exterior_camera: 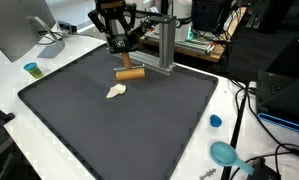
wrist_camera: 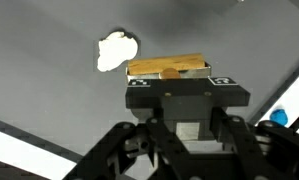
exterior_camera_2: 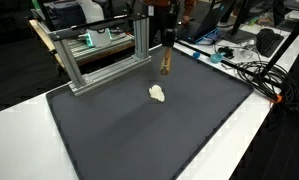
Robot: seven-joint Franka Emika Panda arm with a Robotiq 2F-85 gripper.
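Wooden tool (wrist_camera: 167,67) hung well above the dark mat (exterior_camera: 169,120), toward its far edge. We saw the gripper (exterior_camera: 122,60) with its jaws clamped on the tool from above, probably to keep it level. A white lump (exterior_camera: 115,92) lay on the mat nearby.

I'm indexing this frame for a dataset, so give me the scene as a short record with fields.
gripper: shut on the wooden tool, over the far part of the mat
wooden tool: light brown, held at the fingertips; it does not touch the mat
white lump: crumpled, lies on the mat near the tool, apart from it
mat: dark grey, flat
aluminium frame: stands at the mat's far edge
blue cap: off the mat, beside its edge
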